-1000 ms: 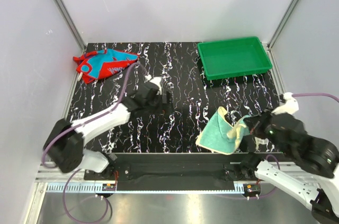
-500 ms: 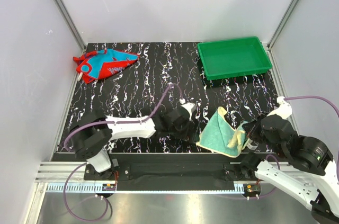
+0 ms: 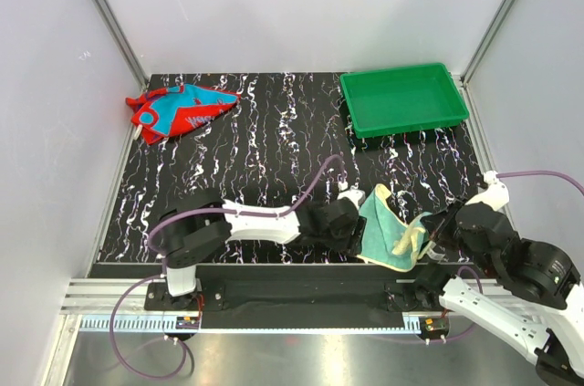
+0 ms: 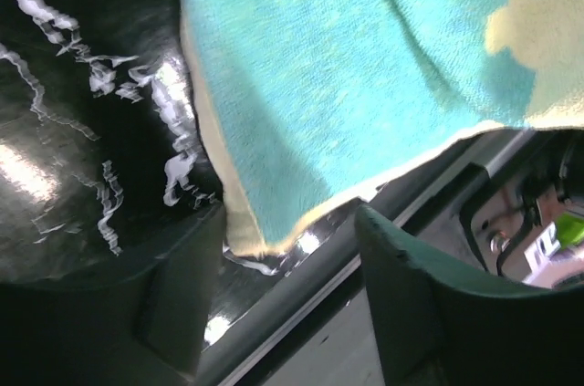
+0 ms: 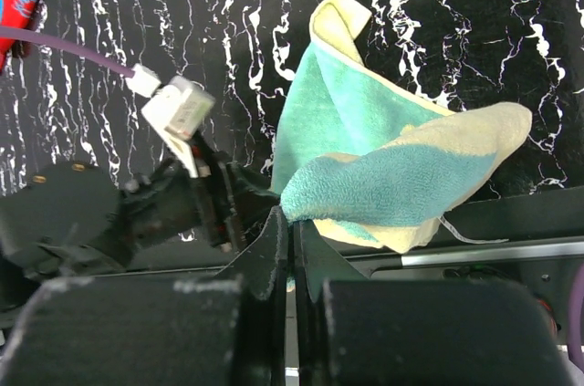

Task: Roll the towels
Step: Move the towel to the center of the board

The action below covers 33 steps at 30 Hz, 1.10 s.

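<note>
Towel work centres on the teal towel [image 3: 388, 231], which sits bunched and partly raised at the near edge of the worktop [image 3: 274, 149], straight toward the arms from the green tray [image 3: 411, 123], its yellow patch folded upward. The right fingers [image 3: 436, 233] are clenched on a fold at the side of this cloth that lies below the tray's right end, holding that side off the surface, so the towel drapes in a loose twist and is not a roll. The left fingers [image 3: 356, 233] have just swept in from a spot well to the left of the tray and now sit against the towel's opposite edge. The wrist view shows them parted, with the cloth's pale hem just at the gap between them, narrower than a moment ago but not yet pinching anything. That arrival likely means both arms are about to share this towel, probably to spread it or steady one edge, so rolling has not properly begun. The hem is thin and floppy, so the left fingers could close on air. Far to the left of the tray, level with it, the red towel [image 3: 181, 108] lies crumpled and untouched, still to be rolled
</note>
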### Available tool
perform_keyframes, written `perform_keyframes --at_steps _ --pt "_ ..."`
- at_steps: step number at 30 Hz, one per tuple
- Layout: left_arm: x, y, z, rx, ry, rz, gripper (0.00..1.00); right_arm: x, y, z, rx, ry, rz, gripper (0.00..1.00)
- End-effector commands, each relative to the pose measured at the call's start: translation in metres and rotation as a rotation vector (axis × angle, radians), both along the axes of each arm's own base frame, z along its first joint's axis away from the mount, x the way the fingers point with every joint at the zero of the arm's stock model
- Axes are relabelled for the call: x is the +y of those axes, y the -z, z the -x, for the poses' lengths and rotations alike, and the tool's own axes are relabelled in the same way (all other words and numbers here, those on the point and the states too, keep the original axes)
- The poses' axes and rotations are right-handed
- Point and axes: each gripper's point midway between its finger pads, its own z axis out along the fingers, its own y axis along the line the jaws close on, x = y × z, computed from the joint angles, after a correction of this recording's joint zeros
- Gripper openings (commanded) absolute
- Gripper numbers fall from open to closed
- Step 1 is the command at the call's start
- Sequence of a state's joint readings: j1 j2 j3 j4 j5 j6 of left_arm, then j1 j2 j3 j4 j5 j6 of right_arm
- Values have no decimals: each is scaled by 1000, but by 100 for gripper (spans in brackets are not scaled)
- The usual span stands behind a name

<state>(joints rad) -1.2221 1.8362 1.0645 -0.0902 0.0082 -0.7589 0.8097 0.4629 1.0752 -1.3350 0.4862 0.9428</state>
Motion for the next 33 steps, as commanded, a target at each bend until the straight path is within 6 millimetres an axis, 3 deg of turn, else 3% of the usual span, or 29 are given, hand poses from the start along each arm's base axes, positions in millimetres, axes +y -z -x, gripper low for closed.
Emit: perform_keyframes --at_steps 1,4,7,8,11,13,14,16,17,18,19,20,22,23,25,26,27,29,30,32,33 --pt "-1 10 -4 -73 -29 -106 58 -7 -5 3 -17 30 -25 0" --pt "4 19 -3 -94 -41 -176 47 -8 -5 5 -17 30 -32 0" --pt "8 24 -2 -95 -42 -207 18 -8 -4 5 -15 30 -33 0" --pt "8 24 -2 -97 -42 -209 0 -8 -3 5 -14 30 -32 0" --pt "14 11 -7 -123 -76 -197 0 -6 -2 5 -12 26 -40 0" --pt "22 -18 -17 -177 -122 -161 0 0 -5 1 -21 21 -61 0" --pt "31 -43 -21 -202 -143 -139 0 9 -8 -3 -31 7 -91 0" --pt "50 -69 -36 -246 -198 -139 0 23 -9 -11 -29 -21 -92 0" --pt "68 -76 -39 -253 -213 -176 0 29 -11 -14 -29 -32 -94 0" --pt "84 -103 -48 -275 -257 -141 0 36 -17 -21 -45 -40 -109 0" --pt "105 -110 -52 -291 -285 -177 0 43 -14 -27 -30 -49 -76 0" --pt "122 -136 -55 -314 -319 -135 0 47 -17 -32 -35 -49 -71 0" --pt "164 -146 -66 -331 -388 -174 0 56 -18 -47 -41 -50 -23 0" --pt "181 -165 -67 -351 -420 -131 0 60 -22 -53 -51 -52 -12 0" --pt "217 -169 -75 -363 -477 -162 0 70 -20 -70 -49 -49 45 0" --pt "239 -179 -82 -377 -533 -143 0 76 -29 -78 -72 -51 40 0" --pt "251 -179 -83 -383 -535 -160 0 85 -23 -87 -54 -61 76 0" --pt "274 -185 -90 -385 -589 -154 0 98 -33 -104 -92 -81 98 0" --pt "276 -185 -89 -378 -566 -145 0 107 -25 -114 -72 -108 151 0" --pt "285 -191 -97 -378 -595 -129 0 118 -33 -135 -81 -129 128 0" --pt "286 -192 -99 -380 -576 -133 0 124 -20 -150 -40 -153 159 0"
